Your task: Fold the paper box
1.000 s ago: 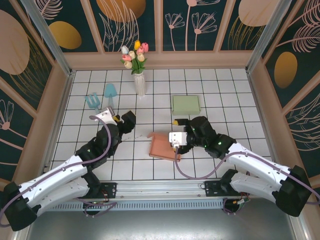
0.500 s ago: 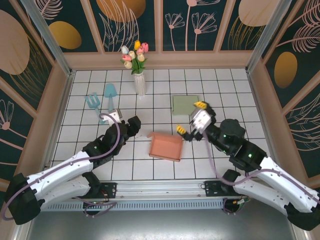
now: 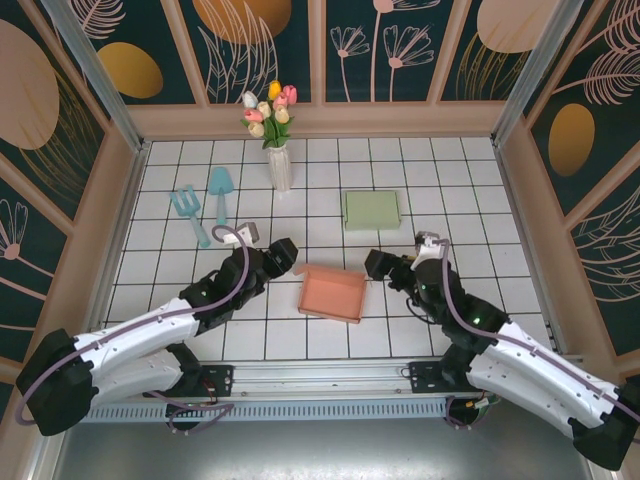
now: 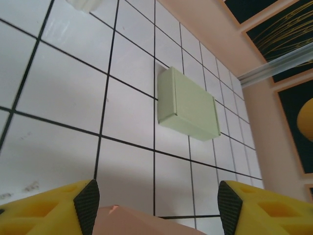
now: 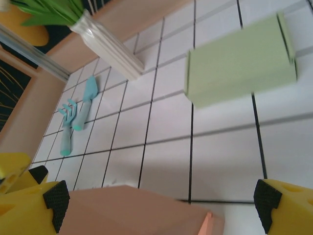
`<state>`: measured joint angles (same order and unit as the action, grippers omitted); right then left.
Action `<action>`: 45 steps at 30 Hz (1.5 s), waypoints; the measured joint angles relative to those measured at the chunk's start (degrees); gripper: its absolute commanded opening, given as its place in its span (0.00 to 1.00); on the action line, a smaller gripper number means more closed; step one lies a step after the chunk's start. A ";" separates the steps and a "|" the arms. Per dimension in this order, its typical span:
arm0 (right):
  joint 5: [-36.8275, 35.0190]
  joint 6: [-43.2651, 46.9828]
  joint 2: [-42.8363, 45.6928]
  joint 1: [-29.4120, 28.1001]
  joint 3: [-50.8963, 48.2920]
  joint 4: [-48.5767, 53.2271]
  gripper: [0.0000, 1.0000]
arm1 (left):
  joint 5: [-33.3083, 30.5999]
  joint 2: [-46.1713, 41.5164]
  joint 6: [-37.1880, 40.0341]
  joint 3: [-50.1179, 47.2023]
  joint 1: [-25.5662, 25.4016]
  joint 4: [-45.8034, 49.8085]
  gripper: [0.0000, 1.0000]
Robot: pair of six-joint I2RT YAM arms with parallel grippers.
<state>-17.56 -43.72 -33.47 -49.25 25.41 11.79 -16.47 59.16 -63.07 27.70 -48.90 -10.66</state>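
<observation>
On my tiled surface (image 3: pixel 460 200) the pink box (image 3: pixel 332 293) lies open-topped near the middle. A closed green box (image 3: pixel 371 209) sits apart on its far side. My left hand (image 3: pixel 288 256) is released just left of the pink box, and my right hand (image 3: pixel 377 265), spread wide, is just right of it.

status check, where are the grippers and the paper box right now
Left gripper open, left of paper box. Right gripper open, at its right. Box walls up, unheld. Green box apart, behind it.
</observation>
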 measured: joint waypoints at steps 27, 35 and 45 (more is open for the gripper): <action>6.54 -21.35 -10.21 -4.98 -11.72 -24.09 0.99 | -2.43 14.60 -11.41 2.36 -12.41 -11.28 0.70; -1.49 -14.84 -7.76 -5.29 -9.22 -16.11 0.99 | -5.99 13.90 -10.73 5.55 -13.05 -9.01 0.75; -8.59 -3.45 -3.52 -5.46 -4.96 -4.33 0.99 | -16.59 0.20 -7.89 5.16 -13.05 0.37 0.89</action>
<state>-26.15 -47.18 -36.99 -54.72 20.45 7.46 -33.06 59.35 -70.96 32.86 -61.95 -10.28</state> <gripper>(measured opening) 0.989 0.846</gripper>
